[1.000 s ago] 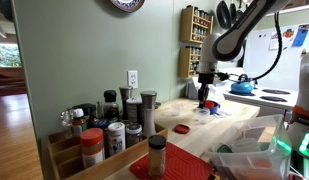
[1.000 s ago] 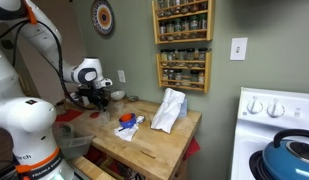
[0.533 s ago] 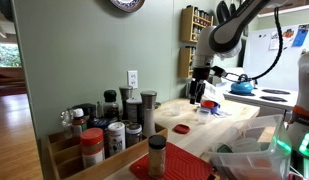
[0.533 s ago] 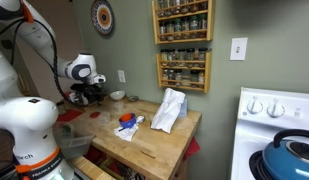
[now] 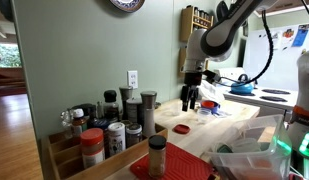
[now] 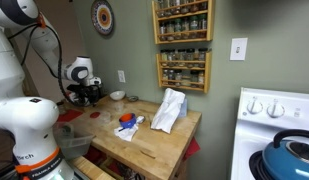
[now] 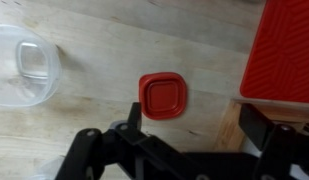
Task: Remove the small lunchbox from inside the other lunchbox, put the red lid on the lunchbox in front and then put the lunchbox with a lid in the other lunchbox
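The red lid [image 7: 162, 97], a flat rounded square, lies alone on the wooden table [image 7: 104, 30]; in an exterior view the red lid [image 5: 180, 128] sits near the table's front. A clear lunchbox [image 7: 24, 65] stands at the left edge of the wrist view, with a smaller rounded-square outline inside it. I cannot tell whether that outline is the small lunchbox or the box's own floor. My gripper [image 7: 194, 116] hangs open above the table just short of the lid, with only bare wood between its fingers. In both exterior views the gripper [image 5: 191, 100] [image 6: 87, 97] hovers over the table near the wall.
A red ribbed mat [image 7: 289, 50] covers the table's corner. A white bag [image 6: 169, 110] and a blue-and-red object [image 6: 126, 122] lie mid-table, a small bowl [image 6: 116, 96] by the wall. Spice jars [image 5: 104, 135] crowd one end. A blue kettle [image 6: 291, 155] sits on the stove.
The jaws have gone from partly closed to wide open. The gripper has shifted sideways over the table towards the spice-jar end. What it let go of does not show.
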